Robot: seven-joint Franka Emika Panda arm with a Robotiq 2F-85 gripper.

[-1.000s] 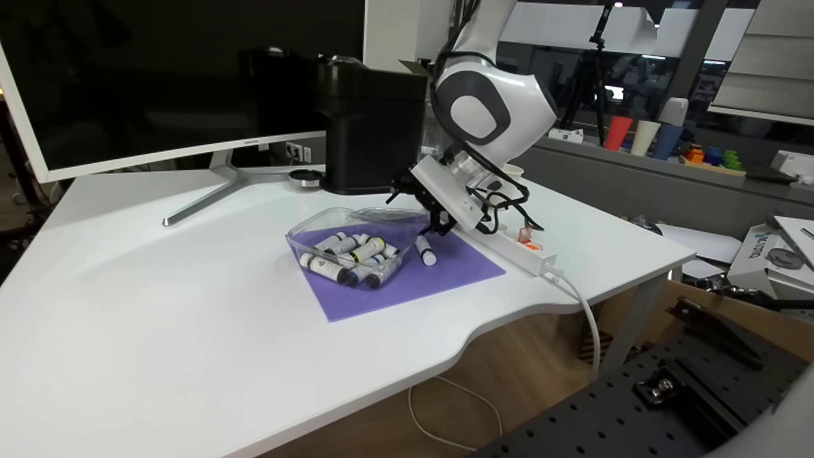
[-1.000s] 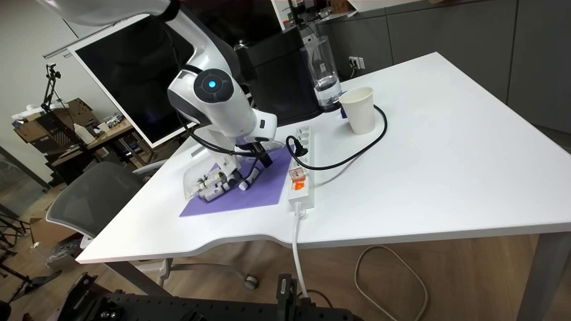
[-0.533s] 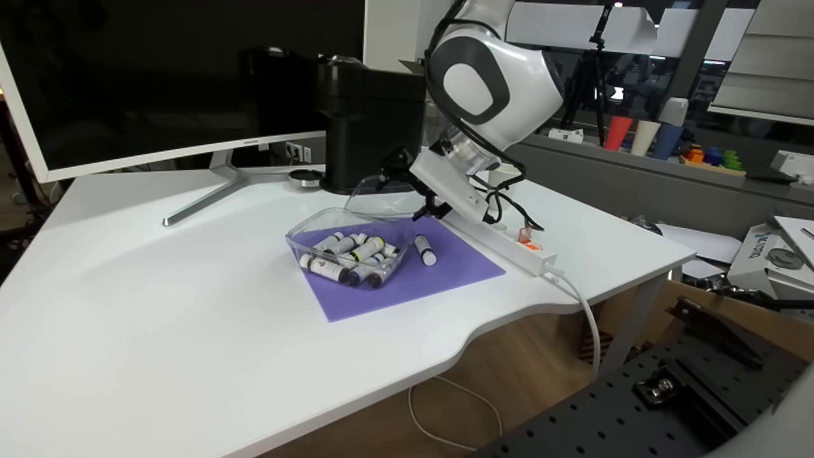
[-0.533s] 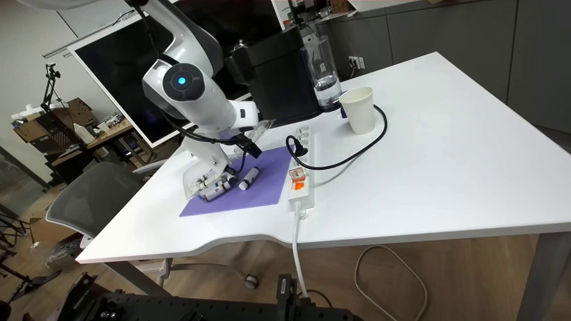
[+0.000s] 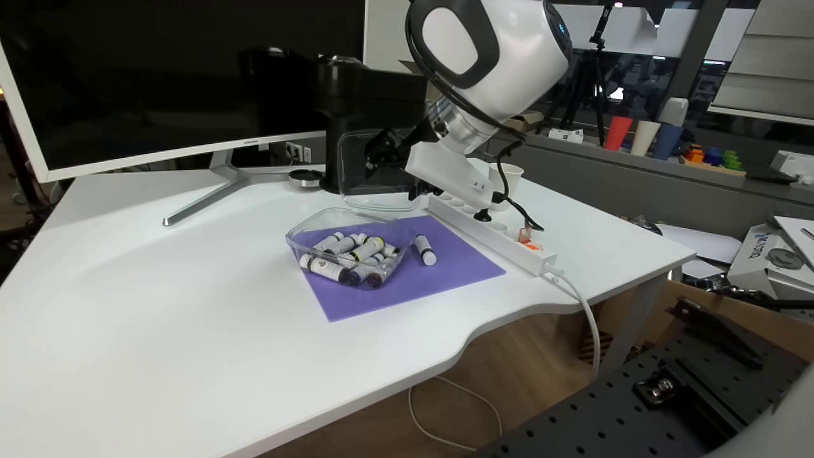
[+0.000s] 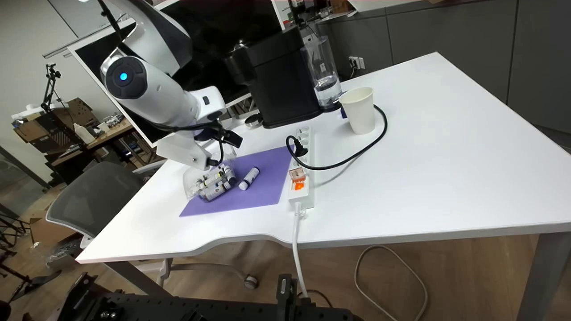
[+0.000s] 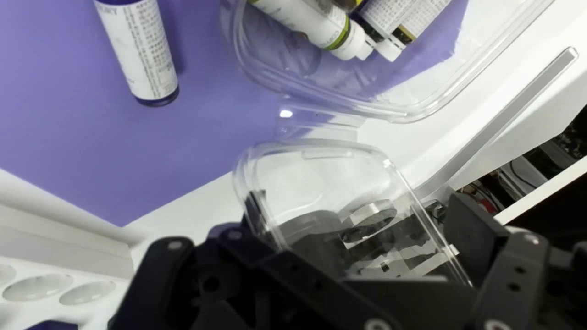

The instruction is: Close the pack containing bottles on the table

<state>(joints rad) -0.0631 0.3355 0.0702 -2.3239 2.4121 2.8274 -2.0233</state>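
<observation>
Dark glass windows [image 5: 642,79], flecked with small bright spots of light [image 5: 617,93], stand above a long grey ledge [image 5: 626,168] in an exterior view, white sheets [image 5: 633,32] covering part of the panes and a pale grey slatted blind [image 5: 769,70] hanging at right. In an exterior view, a pale plain wall [image 6: 22,67] rises behind a wooden-topped workbench [image 6: 113,133] crowded with brown cardboard boxes [image 6: 82,111], a grey mesh-backed office chair [image 6: 102,196] stands at left, and flat dark grey panels [image 6: 450,35] line the back. Brown wood-plank flooring [image 6: 482,276] shows in both exterior views.
</observation>
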